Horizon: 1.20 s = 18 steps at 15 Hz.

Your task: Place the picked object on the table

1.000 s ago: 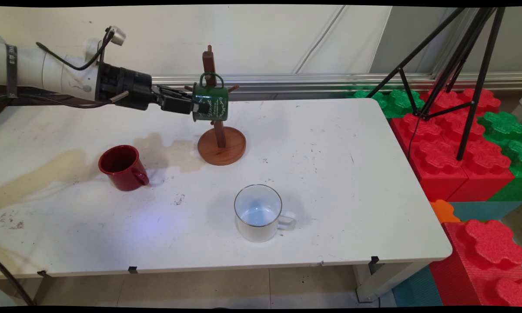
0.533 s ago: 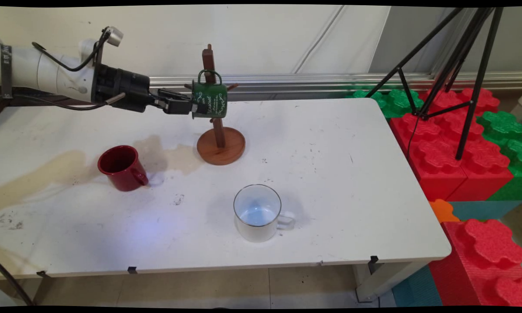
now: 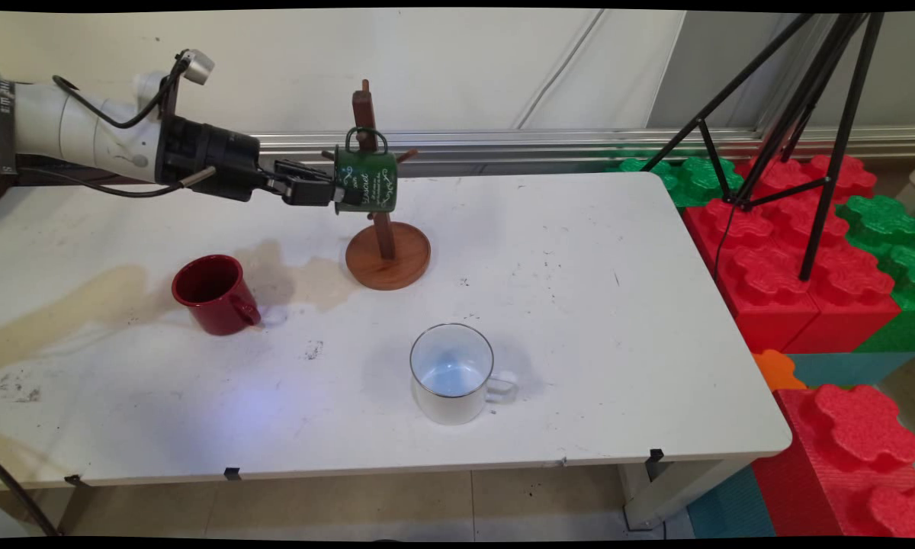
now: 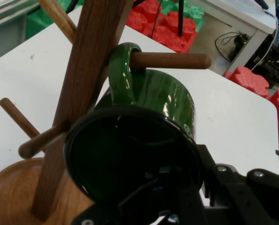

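- The hand is reaching in level from the left and is gripping the green mug by its rim, one finger inside the mouth and one outside, as the hand view is showing.
- The green mug is hanging on its side at the hand's tip, mouth toward the hand, handle up.
- Its handle is looping over a peg of the rack; the peg is passing through the loop and sticking out past it.
- The rack's post is standing just behind the mug, touching or nearly touching its handle; two more pegs are showing lower on the post in the hand view.
- The rack's round base is sitting on the tabletop below and slightly ahead of the hand's tip.
- A red mug is standing upright on the tabletop below the hand's wrist and nearer the camera, well apart from the hand, handle toward the lower right.
- A white mug is standing upright further toward the camera, beyond the hand's tip side and well apart, handle to the right.
- A tan shadow is spreading over the tabletop under the arm, reaching from the left edge toward the rack's base.
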Available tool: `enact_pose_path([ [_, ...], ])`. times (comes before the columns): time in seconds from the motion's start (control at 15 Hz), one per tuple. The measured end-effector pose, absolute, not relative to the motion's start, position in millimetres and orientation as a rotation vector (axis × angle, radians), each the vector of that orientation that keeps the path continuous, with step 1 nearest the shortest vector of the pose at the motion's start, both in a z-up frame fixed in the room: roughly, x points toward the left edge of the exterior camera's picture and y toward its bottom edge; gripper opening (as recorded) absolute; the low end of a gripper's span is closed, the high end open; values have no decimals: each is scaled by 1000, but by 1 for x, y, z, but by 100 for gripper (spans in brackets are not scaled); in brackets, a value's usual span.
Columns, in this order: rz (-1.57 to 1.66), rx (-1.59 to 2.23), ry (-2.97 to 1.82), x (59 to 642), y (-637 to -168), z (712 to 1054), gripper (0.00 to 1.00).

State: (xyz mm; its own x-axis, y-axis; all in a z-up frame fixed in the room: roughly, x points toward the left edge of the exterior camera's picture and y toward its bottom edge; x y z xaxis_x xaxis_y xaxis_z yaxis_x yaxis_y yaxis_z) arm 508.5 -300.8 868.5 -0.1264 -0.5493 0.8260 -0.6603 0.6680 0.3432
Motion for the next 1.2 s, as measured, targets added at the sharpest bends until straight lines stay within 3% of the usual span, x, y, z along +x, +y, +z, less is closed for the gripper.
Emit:
enact_pose_path([
  [1.2,71,831,-1808,499,-272,895,0],
])
